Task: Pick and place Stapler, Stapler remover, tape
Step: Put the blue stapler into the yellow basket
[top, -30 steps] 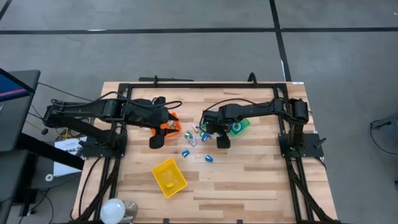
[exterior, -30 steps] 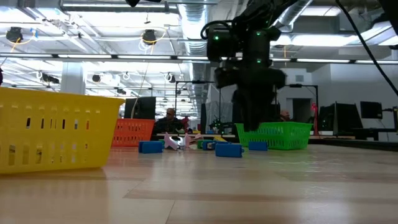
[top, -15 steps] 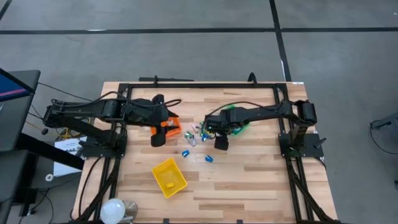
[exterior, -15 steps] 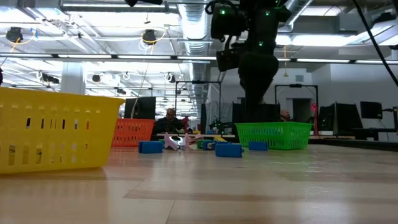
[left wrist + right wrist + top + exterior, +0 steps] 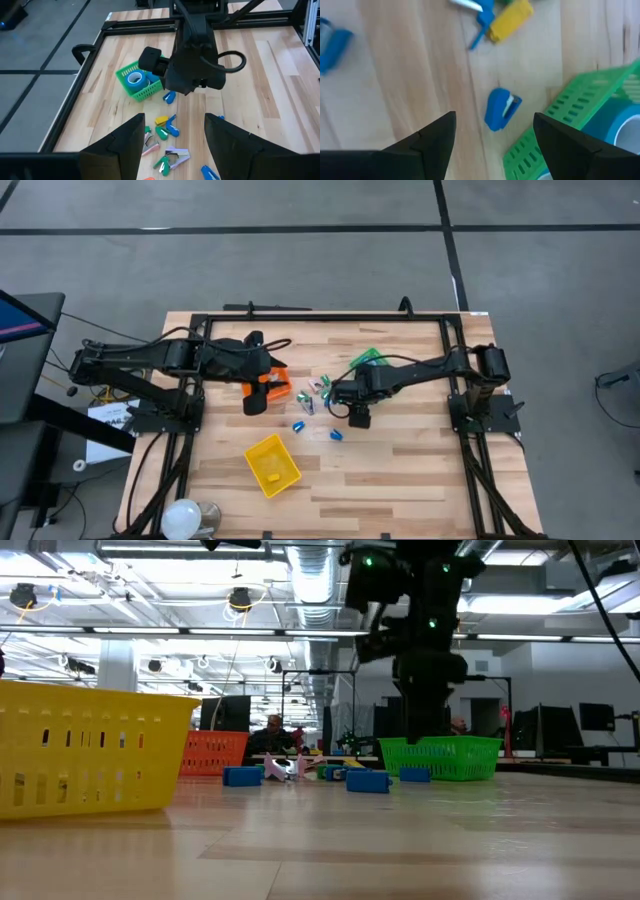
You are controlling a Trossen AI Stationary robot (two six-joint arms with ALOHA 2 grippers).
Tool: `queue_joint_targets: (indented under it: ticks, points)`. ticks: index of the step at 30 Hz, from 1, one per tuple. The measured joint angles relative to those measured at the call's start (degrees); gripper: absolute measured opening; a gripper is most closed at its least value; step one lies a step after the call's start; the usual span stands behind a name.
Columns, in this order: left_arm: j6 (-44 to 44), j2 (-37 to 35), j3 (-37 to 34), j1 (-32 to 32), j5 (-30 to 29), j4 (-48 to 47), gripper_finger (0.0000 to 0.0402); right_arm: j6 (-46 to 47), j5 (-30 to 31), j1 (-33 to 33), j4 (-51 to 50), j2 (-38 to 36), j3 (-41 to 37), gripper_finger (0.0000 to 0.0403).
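A green bin [image 5: 137,82] stands right of the table's middle with a blue tape roll [image 5: 134,78] lying in it. Beside it, small staplers and staple removers lie scattered on the wood [image 5: 315,395]: blue, green and yellow pieces. My right gripper [image 5: 357,417] hangs open, pointing down over the table just near of the green bin [image 5: 570,125]. A small blue stapler [image 5: 500,109] lies on the wood below, between its fingers and apart from them. My left gripper [image 5: 252,402] stays open and holds nothing above the orange bin [image 5: 276,384].
A yellow bin [image 5: 272,464] sits toward the near edge, left of centre. Two more blue pieces [image 5: 298,425] [image 5: 336,435] lie between it and the cluster. Black frame rails [image 5: 320,317] border the table. A person sits in the room far behind [image 5: 272,730].
My right arm has swung toward the table's near edge, so the green bin's far part now shows beyond it. Its wrist has turned, and its gripper has rocked up and come back down a little farther right. Its fingers stay apart. My left arm has kept still.
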Motion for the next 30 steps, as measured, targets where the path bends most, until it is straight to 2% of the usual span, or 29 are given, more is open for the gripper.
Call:
queue_joint_targets:
  ticks: [7,10,14,22,24,30]
  points:
    - [0.00,0.00,0.00,0.00,0.00,0.05,0.0195,0.08,0.66,-0.22,1.48,0.02,-1.88,0.0257]
    - [0.00,0.00,0.00,0.00,0.00,0.07,0.0195,0.03,0.68,0.25,2.27,0.02,-1.88,0.0245]
    - [0.00,-0.01,-0.02,-0.02,0.00,0.07,0.0195,-0.89,0.70,0.37,3.06,0.02,-1.88,0.0189]
    - [0.00,0.00,-0.02,0.00,0.00,0.09,0.0195,-2.97,0.68,0.22,5.06,0.02,-1.88,0.0024]
    - [0.00,0.00,-0.02,0.00,0.00,0.09,0.0195,-4.62,0.68,0.22,4.99,0.02,-1.88,0.0007]
    - [0.00,0.00,-0.02,-0.01,0.00,0.11,0.0195,-4.10,3.30,-0.82,6.11,0.02,-1.88,0.0002]
